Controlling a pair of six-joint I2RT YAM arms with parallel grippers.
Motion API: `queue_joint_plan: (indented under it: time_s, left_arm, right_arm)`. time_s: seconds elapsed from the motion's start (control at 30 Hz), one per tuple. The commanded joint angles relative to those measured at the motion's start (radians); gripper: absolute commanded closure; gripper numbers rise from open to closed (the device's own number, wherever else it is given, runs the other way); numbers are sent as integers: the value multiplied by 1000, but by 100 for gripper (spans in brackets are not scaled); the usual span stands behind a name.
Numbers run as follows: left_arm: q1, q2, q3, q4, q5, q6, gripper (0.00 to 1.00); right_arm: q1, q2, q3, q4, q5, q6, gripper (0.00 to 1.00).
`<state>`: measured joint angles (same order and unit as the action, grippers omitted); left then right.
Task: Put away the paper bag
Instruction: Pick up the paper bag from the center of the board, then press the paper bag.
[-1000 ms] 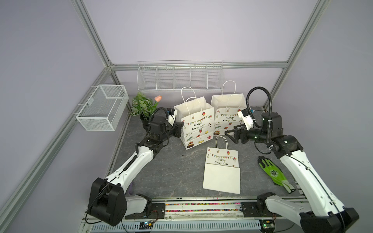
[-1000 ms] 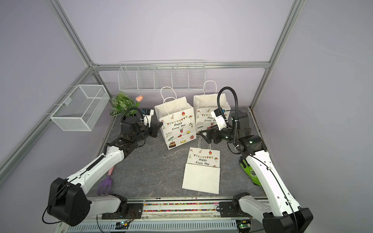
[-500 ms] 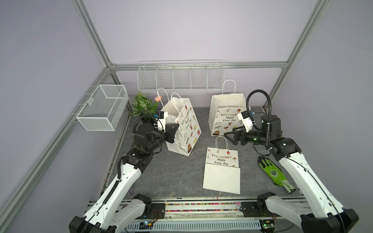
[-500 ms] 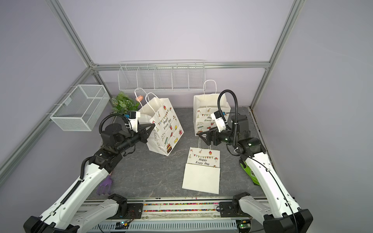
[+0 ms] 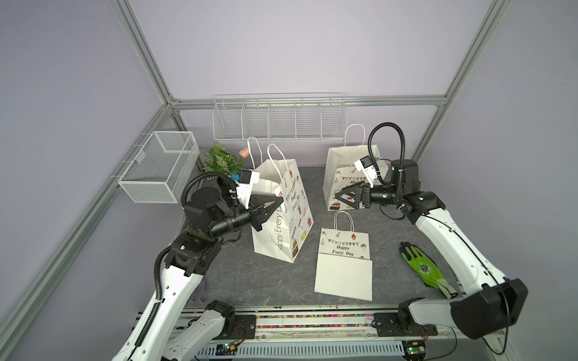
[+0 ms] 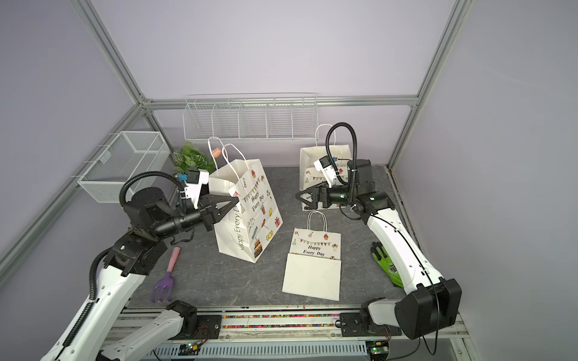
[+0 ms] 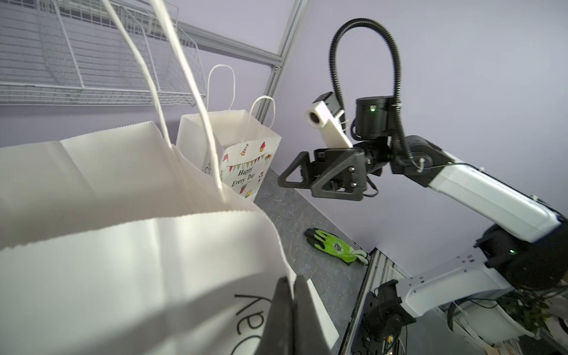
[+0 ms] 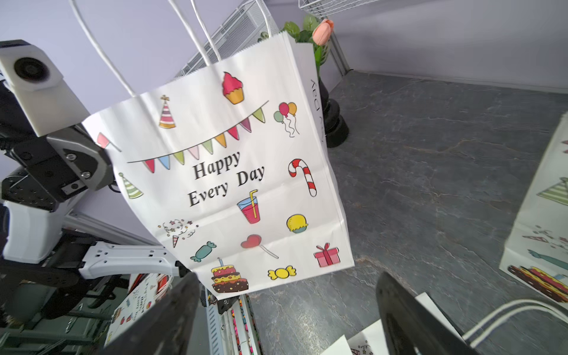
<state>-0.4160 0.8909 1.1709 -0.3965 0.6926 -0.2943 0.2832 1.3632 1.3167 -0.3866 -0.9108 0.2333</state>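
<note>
Between my left gripper's [image 5: 279, 200] pinched tips is the top rim of the paper bag [image 5: 292, 218], which hangs tilted just beyond them. Opposite, my right gripper [image 5: 338, 199] stands wide and empty. I judge I'm mid-carry; next, the right must catch the far rim gently: thin white printed paper, creased, boxy, open-topped.

At the worktop's [image 5: 237, 281] left is a tilted bag [image 5: 281, 218]; an upright bag [image 5: 339, 168] stands behind at the right, and a flat bag [image 5: 344, 275] lies in front between them. A glove [image 5: 420, 265] lies far right, a rake [image 6: 163, 285] front left, and a plant [image 5: 220, 159] back left.
</note>
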Motion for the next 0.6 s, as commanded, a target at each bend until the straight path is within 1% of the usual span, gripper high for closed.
queue_joint_plan:
  time_s: [0.0,0.13,0.23,0.3,0.37,0.43,0.5,0.57]
  left_arm:
    - [2,-21,49,-86,129,20,100]
    - [2,-29,79,-73,180,-8,100]
    - [1,-37,83,-17,233,-54,100]
    - [1,-41,90,-5,236,-69,100]
    - [1,-42,101,-15,238,-65,100]
    - [2,-42,101,-17,235,-68,100]
    - [2,-38,97,-24,221,-59,100]
    - [1,-36,90,-31,203,-51,100]
  right_arm:
    - [7,24,21,141,-160,99,8]
    - [45,45,44,202,-187,136,7]
    - [83,69,73,206,-186,125,3]
    - [100,87,92,214,-211,135,0]
    - [118,91,91,262,-234,171,4]
    - [138,81,76,305,-235,199,11]
    - [155,74,73,311,-231,206,22]
    - [168,67,67,308,-225,207,36]
